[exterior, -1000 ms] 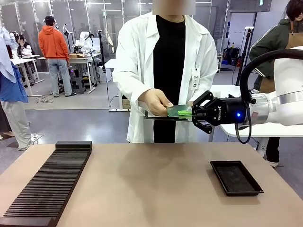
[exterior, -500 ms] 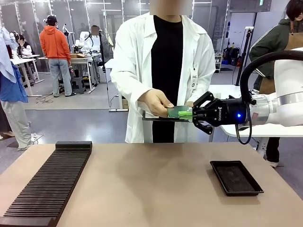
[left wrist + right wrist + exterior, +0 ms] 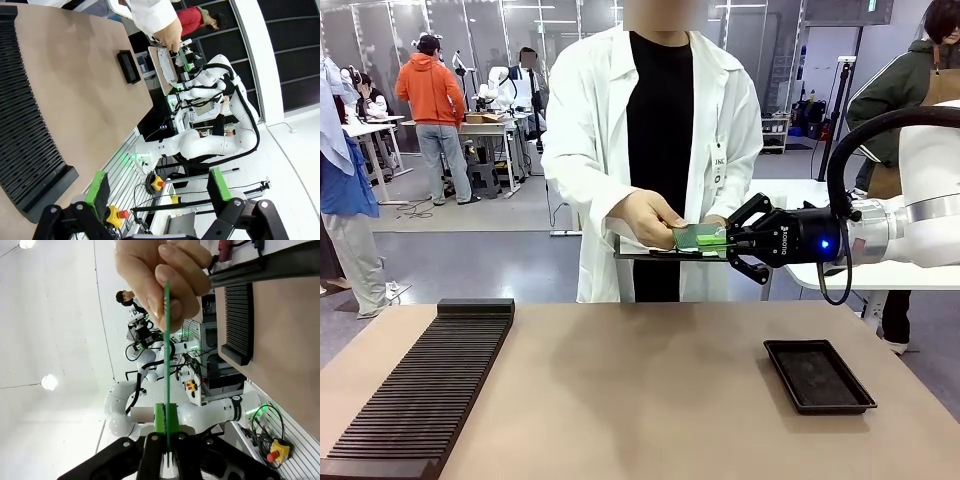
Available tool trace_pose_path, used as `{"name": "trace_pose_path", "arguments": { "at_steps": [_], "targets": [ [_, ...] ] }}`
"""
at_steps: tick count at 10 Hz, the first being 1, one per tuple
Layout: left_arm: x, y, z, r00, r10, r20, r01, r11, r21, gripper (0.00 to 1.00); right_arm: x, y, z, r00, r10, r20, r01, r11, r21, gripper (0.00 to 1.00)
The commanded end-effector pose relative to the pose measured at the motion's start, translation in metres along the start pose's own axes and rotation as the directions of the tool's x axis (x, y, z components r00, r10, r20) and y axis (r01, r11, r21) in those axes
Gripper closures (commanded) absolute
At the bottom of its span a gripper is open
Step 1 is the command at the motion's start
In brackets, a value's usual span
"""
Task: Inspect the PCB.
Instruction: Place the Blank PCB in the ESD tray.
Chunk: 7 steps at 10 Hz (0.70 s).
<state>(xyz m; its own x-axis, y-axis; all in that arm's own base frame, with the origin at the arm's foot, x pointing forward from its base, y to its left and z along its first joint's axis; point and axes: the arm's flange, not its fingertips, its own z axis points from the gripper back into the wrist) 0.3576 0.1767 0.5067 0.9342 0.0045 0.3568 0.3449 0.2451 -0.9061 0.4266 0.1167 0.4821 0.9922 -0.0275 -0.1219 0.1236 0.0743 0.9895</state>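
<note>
R gripper (image 3: 725,240) clamped shut on PCB (image 3: 692,236), right edge; person's hand (image 3: 648,217) pinches left edge: likely handover for inspection. L gripper (image 3: 158,186) wide open, empty.

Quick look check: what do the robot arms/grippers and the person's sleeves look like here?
Right arm: glossy white, rounded links, with a black cable looping over it. Right gripper: black, two-finger, green pads, white lettering, a blue light at its base. Left gripper: same black body, green pads. Person: long white lab coat sleeves.
</note>
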Motion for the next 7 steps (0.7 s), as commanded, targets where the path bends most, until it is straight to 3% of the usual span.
{"name": "trace_pose_path", "arguments": {
  "at_steps": [1, 7],
  "targets": [
    [0.0001, -0.0018, 0.0009, 1.000, 0.001, -0.006, -0.002, 1.000, -0.014, 0.00, -0.0012, 0.0026, -0.0017, 1.000, 0.007, -0.002, -0.007, 1.000, -0.002, 1.00],
    [0.0001, -0.0018, 0.0009, 1.000, 0.001, -0.006, -0.002, 1.000, -0.014, 0.00, -0.0012, 0.0026, -0.0017, 1.000, 0.007, -0.002, -0.007, 1.000, -0.002, 1.00]
  ]
}}
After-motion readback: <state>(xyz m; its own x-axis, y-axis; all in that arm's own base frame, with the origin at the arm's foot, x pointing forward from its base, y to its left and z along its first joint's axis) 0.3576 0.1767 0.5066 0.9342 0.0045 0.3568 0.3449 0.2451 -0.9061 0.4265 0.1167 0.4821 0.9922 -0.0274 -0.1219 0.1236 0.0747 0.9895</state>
